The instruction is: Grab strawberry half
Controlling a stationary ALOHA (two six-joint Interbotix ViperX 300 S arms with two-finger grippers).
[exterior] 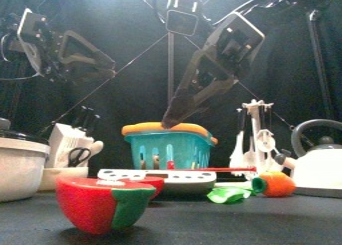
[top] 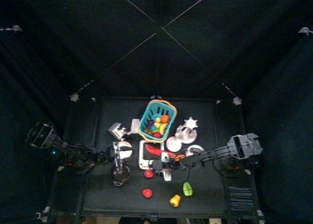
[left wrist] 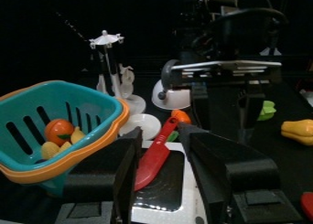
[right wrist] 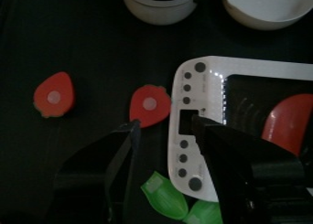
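We see the right gripper (right wrist: pixel 166 136) hanging with its jaws wide apart above a strawberry half (right wrist: pixel 149 104); that half lies on the table (right wrist: pixel 73 36) just beside the white tray's (right wrist: pixel 193 100) edge; the left gripper's (left wrist: pixel 166 159) jaws stand apart, holding nothing.

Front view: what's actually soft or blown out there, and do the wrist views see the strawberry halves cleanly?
Front view: the nearest strawberry half looms large and soft-edged; the kettle and bowl glare white against black curtains. Right wrist view: two strawberry halves evenly lit and crisp, the open right gripper dark between its fingers. Left wrist view: the teal basket is bright, the background black.
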